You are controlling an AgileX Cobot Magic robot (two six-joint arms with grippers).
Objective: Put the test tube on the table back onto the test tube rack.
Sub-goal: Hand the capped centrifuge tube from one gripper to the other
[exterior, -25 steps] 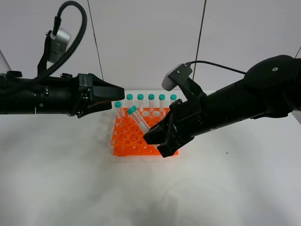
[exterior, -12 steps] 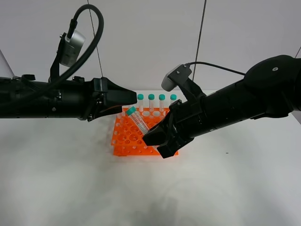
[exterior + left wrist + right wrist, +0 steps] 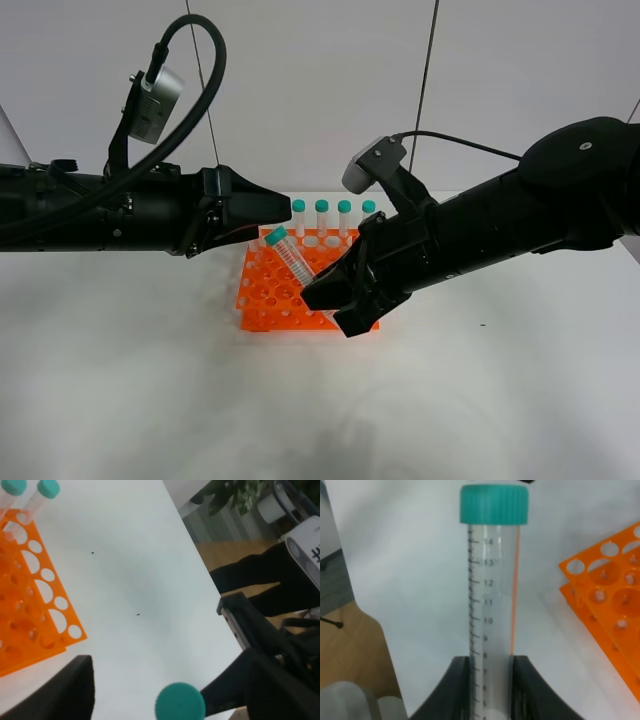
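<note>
My right gripper (image 3: 322, 292) is shut on the lower part of the test tube (image 3: 293, 256) and holds it tilted above the orange test tube rack (image 3: 262, 302), teal cap up and to the left. In the right wrist view the tube (image 3: 492, 595) stands between my closed fingers (image 3: 459, 690), with the rack (image 3: 612, 605) off to the side. My left gripper (image 3: 281, 208) is open just above and behind the cap. In the left wrist view the teal cap (image 3: 180, 702) shows between its spread fingers (image 3: 65, 690), above the white table (image 3: 125, 580).
Several identical teal-capped tubes (image 3: 333, 214) stand in the rack's back row; two of them show in the left wrist view (image 3: 31, 494). The table's far edge, with a plant and dark gear beyond it (image 3: 260, 580), also shows in that view.
My left arm has moved to the right, towards the held tube's cap, and now hides the left tubes of the back row. The right arm and its tube have hardly moved.
</note>
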